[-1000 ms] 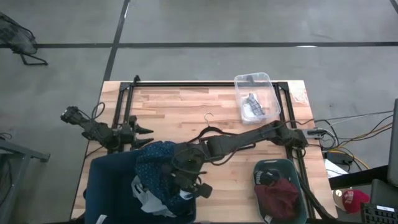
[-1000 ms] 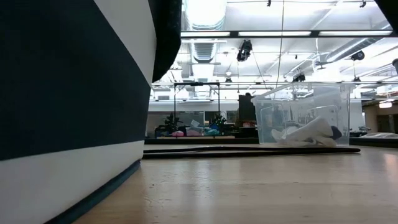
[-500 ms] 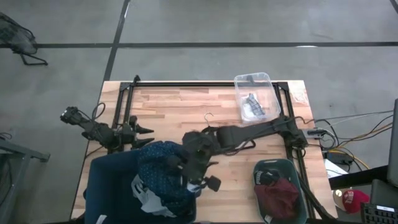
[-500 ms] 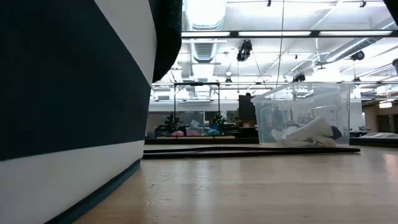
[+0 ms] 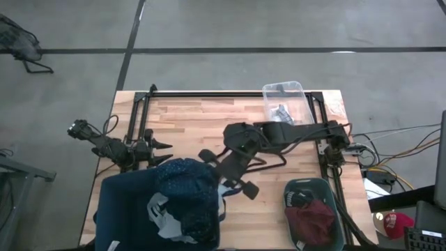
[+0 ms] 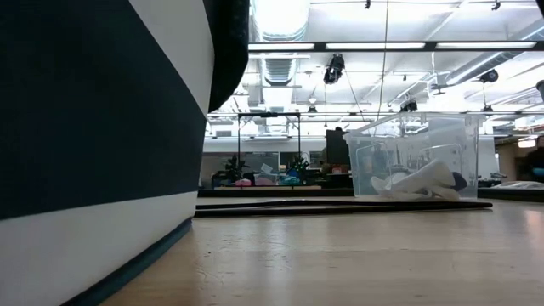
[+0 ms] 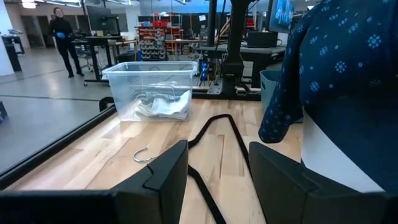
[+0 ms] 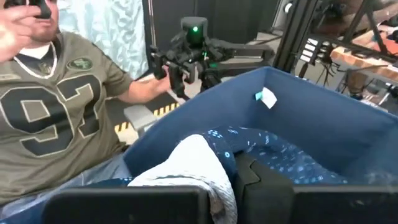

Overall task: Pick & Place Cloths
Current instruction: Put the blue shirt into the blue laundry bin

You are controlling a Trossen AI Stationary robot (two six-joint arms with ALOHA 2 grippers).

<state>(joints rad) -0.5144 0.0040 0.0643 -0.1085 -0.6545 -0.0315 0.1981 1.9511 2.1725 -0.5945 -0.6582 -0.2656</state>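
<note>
The navy dotted shirt (image 5: 182,188) lies heaped in the dark blue bin (image 5: 115,209), on top of the pale blue-white shirt (image 5: 162,213). My right gripper (image 5: 228,172) is open and hangs just right of the bin, holding nothing. Its wrist view looks into the bin at the navy shirt (image 8: 273,152) and the pale cloth (image 8: 193,158). My left gripper (image 5: 163,145) waits open at the bin's far side. The maroon piece (image 5: 311,222) and the black printed garment (image 5: 293,198) lie in a green tub. The socks (image 5: 283,115) lie in a clear box.
A thin black wire hanger (image 7: 214,124) lies on the wood between the arms, with its hook (image 5: 235,130) toward the far side. The clear box (image 6: 421,157) stands at the far right. A black frame (image 5: 209,95) borders the table. A person (image 8: 56,93) stands beyond the bin's left side.
My right gripper has drawn back from above the bin, toward the table's right and far side, and now hangs over bare wood. The navy dotted shirt has stayed heaped in the bin. The left arm has kept still.
</note>
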